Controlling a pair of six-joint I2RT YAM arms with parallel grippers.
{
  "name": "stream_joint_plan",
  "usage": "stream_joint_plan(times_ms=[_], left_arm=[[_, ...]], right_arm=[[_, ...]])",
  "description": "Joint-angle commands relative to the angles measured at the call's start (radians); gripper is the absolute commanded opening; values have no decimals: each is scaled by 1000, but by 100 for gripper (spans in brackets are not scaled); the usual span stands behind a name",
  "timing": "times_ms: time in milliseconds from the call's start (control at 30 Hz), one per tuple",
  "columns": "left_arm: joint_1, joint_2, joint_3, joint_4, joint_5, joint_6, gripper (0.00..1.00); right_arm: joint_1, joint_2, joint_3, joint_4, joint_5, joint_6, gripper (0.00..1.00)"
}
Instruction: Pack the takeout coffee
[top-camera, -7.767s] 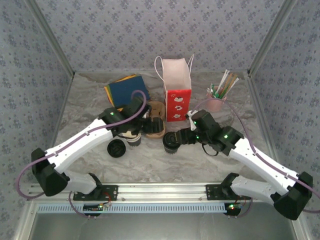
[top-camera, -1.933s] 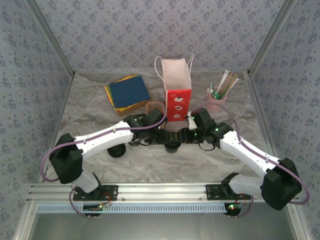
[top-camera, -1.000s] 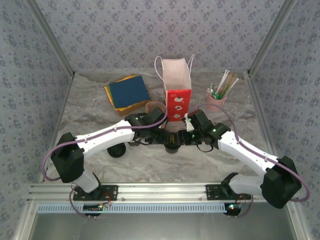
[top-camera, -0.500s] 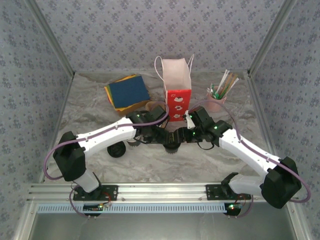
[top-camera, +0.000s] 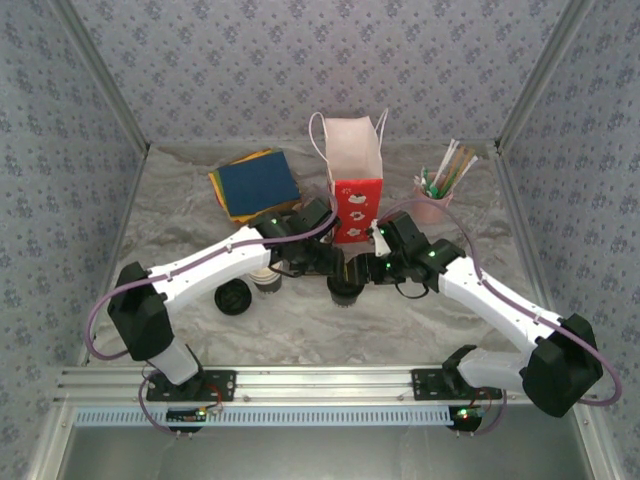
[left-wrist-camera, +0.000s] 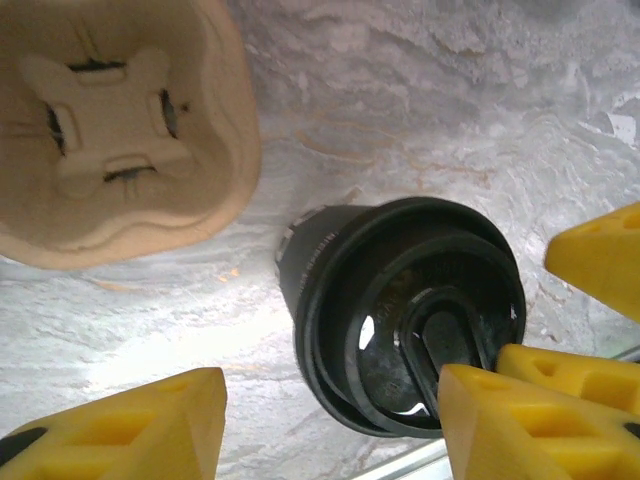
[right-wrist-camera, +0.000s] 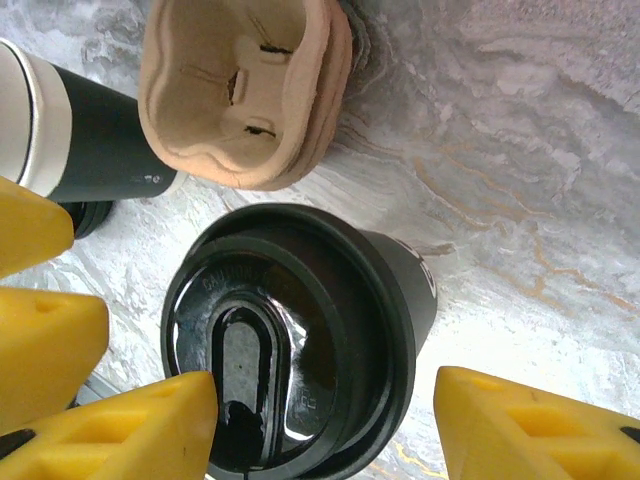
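The takeout coffee stands lidded on the table, near the middle and just in front of the red-and-white paper bag, whose mouth is open at the top. Both arms meet over it.

The left pincer is spread wide. One yellow finger lies at the lid's rim, and the other is clear of the cup with bare table between. The right pincer straddles the cup from the other side with its jaws parted. One finger is at the lid's edge, and a sliver of table shows between the other and the cup wall.

The pulp cup carrier lies just beyond the cup, close but apart from it. The stack of lidless cups and a loose black lid crowd the left. Toward the near rail the table is open. The coloured napkins and the pink straw holder sit well back.
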Motion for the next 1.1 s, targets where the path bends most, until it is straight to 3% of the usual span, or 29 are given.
stream_joint_plan(times_ms=[0, 200, 500, 1067], left_arm=[[33, -74, 26, -56, -53, 12, 64], [83, -155, 6, -80, -91, 18, 71], [103, -217, -58, -77, -99, 3, 72], [113, -217, -81, -66, -87, 0, 72]], right_arm=[[-8, 20, 57, -20, 29, -16, 63], [-9, 96, 107, -9, 16, -24, 65], [-4, 211, 155, 11, -22, -40, 66], [50, 209, 126, 7, -34, -3, 66]])
